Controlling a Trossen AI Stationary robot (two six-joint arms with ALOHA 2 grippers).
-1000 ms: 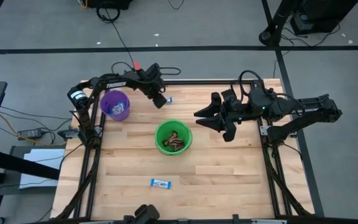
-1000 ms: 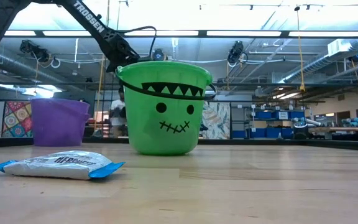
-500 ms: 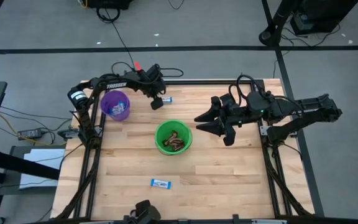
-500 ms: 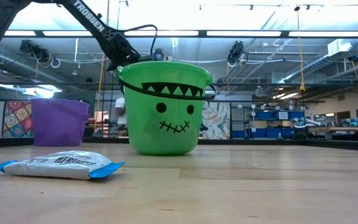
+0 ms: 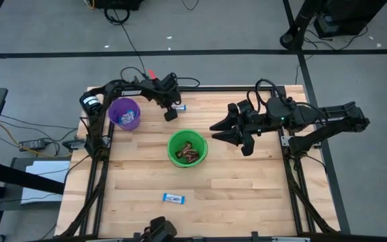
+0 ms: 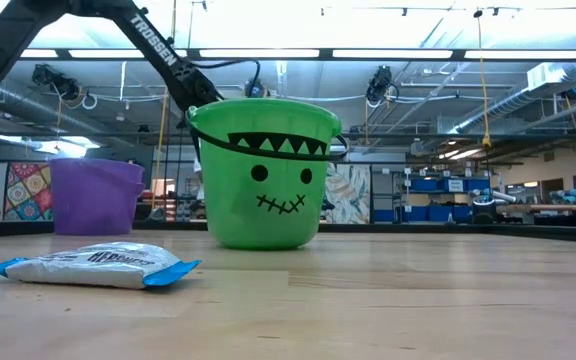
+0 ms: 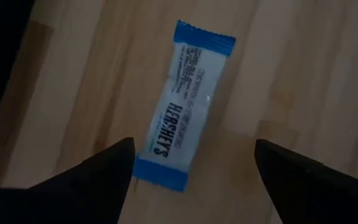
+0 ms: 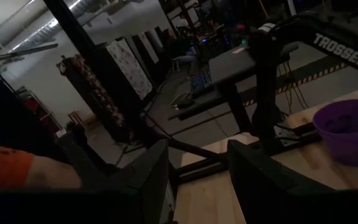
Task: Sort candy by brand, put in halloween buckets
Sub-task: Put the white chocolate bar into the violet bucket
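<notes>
Green bucket contents too small

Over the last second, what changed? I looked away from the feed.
The left gripper opened its fingers and lowered slightly, now straddling a blue-and-white Hershey's bar on the table. The right gripper, green bucket and near candy bar stayed put.

Grey floor, bright ceiling striplights

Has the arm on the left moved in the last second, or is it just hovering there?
Yes. In the high view the left gripper has lowered slightly, its fingers now open over a blue-and-white candy on the table.
</notes>
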